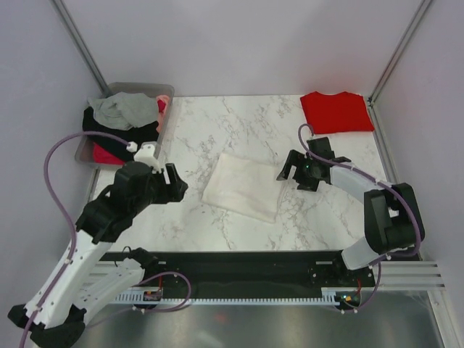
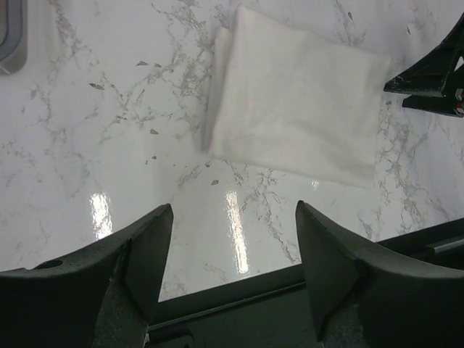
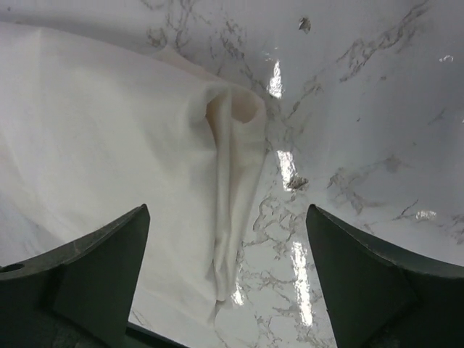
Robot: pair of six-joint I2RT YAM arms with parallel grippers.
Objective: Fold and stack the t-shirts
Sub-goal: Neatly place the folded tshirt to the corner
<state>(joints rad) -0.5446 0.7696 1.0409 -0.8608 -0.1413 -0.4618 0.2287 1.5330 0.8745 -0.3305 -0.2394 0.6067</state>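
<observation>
The counter (image 1: 239,119) carries the cream-white tee (image 1: 243,187) folded into a rectangle, probably kept central so both arms reach it. Its long axis runs left-right, the right end dipping toward the arm bases. Well apart, far-right of it, the red tee (image 1: 337,112) lies folded, likely your stack's base. Your left hand (image 1: 176,185) and right hand (image 1: 290,172) flank the cream-white tee, both spread and empty. The right one hangs over a puckered fold (image 3: 232,123).
</observation>
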